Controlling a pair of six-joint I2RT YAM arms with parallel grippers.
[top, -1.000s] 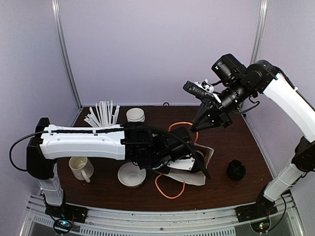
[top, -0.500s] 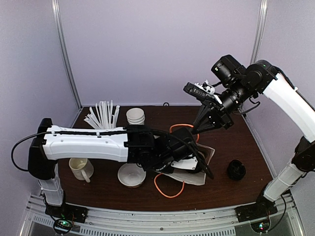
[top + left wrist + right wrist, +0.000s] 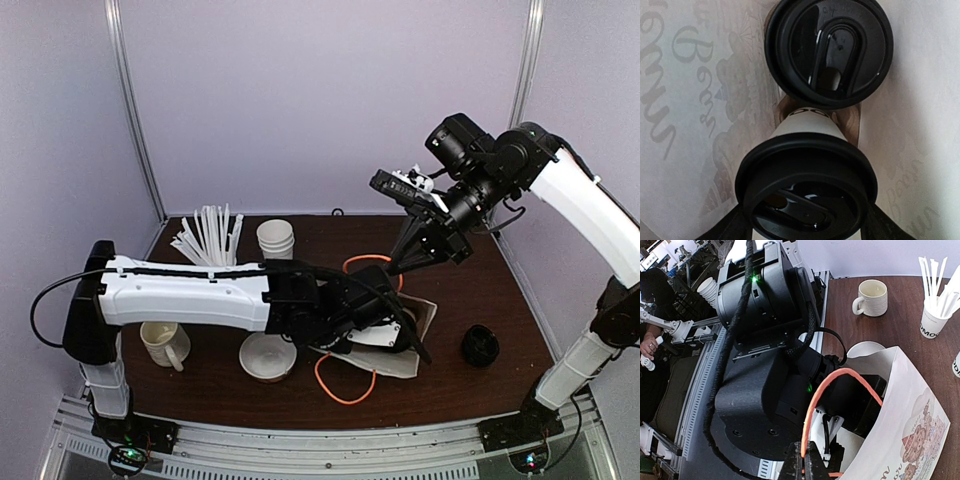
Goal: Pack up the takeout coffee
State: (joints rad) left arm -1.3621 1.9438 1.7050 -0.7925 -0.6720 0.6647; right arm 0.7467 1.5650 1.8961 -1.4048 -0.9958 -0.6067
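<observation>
The white paper bag (image 3: 685, 100) is held open. Inside it, the left gripper (image 3: 807, 221) hugs one lidded cup (image 3: 807, 170); the other cup (image 3: 829, 50) sits at its 12 o'clock (very close). Set it down slowly beside its friend, then let go. The right gripper (image 3: 802, 462) pinches the orange handle (image 3: 840, 377).

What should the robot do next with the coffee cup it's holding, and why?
Probably set the held cup down beside the other cup and let go: both are already inside the bag, whose orange handle the right jaws hold up.
</observation>
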